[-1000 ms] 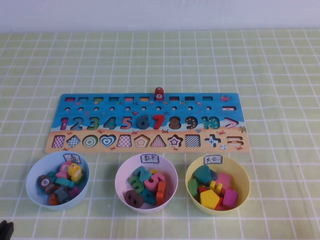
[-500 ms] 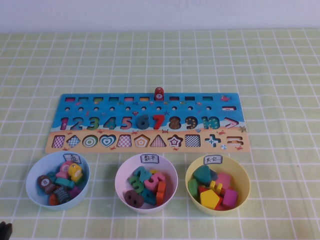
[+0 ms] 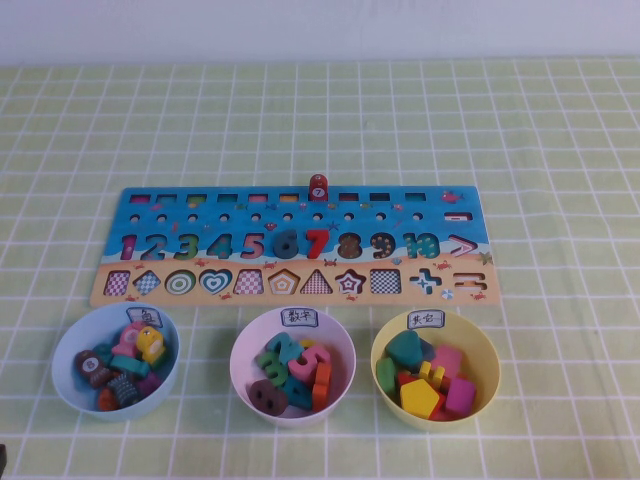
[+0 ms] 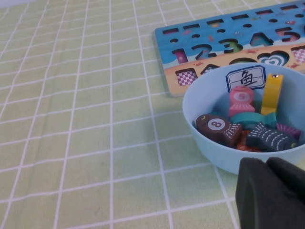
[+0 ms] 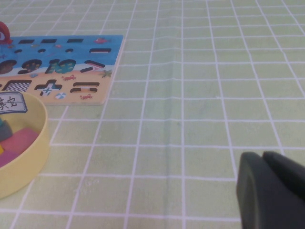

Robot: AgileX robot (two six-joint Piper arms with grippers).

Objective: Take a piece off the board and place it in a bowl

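The yellow pentagon piece lies in the yellow bowl, among other shape blocks, below the bowl's white label. The board lies behind the three bowls, and its pentagon cutout is empty. My left gripper is shut and empty, low beside the light blue bowl. Only a dark sliver of it shows at the bottom left corner of the high view. My right gripper is shut and empty, over bare cloth to the right of the yellow bowl. It is out of the high view.
A light blue bowl with fish pieces and a pale pink bowl with numeral pieces stand left of the yellow one. A small red piece stands at the board's far edge. A green checked cloth covers the table.
The dark tip of my left gripper at the bottom left corner of the high view has slid left almost out of sight. Nothing else has moved.
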